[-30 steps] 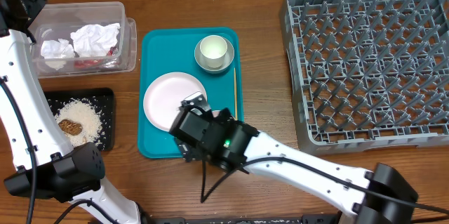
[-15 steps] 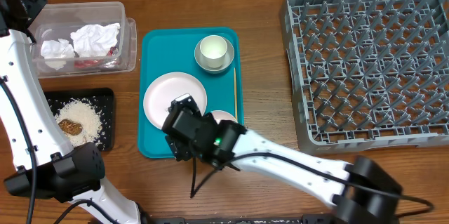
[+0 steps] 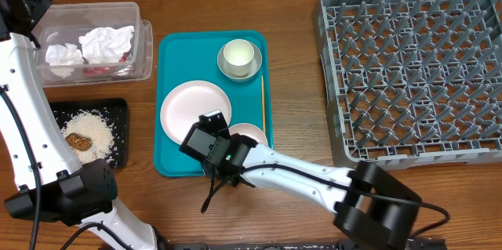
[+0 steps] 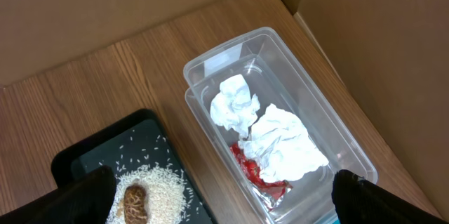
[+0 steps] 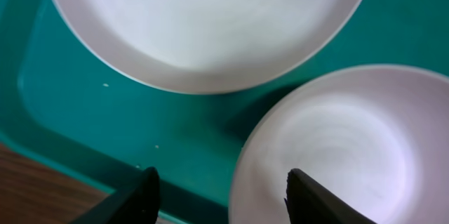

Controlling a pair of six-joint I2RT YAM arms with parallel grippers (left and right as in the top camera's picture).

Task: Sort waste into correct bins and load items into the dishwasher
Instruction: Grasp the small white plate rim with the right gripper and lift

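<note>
The large pale plate (image 3: 193, 104) and the smaller pale plate (image 3: 251, 134) lie on the teal tray (image 3: 174, 48). The white cup (image 3: 238, 54) stands in the grey-white bowl (image 3: 225, 67) at the tray's back. My right gripper (image 3: 209, 138) is open and low over the tray's front. Its fingers (image 5: 224, 197) straddle the smaller plate's (image 5: 351, 147) left rim, below the large plate (image 5: 210, 20). My left gripper (image 4: 221, 206) is open and empty, high above the clear tub (image 4: 330, 136) holding the napkins (image 4: 284, 140) and red wrapper (image 4: 256, 171). The dish rack (image 3: 416, 70) stands at the right.
The black tray (image 3: 116, 109) with rice crumbs (image 3: 96, 128) and the brown biscuit piece (image 3: 76, 140) sits at the front left, below the clear tub (image 3: 138, 15). A thin wooden stick (image 3: 262, 99) lies along the teal tray's right side. Cardboard walls rise behind the tub.
My right gripper has shifted left and its arm has swung down, uncovering the smaller plate. The left arm has not moved.
</note>
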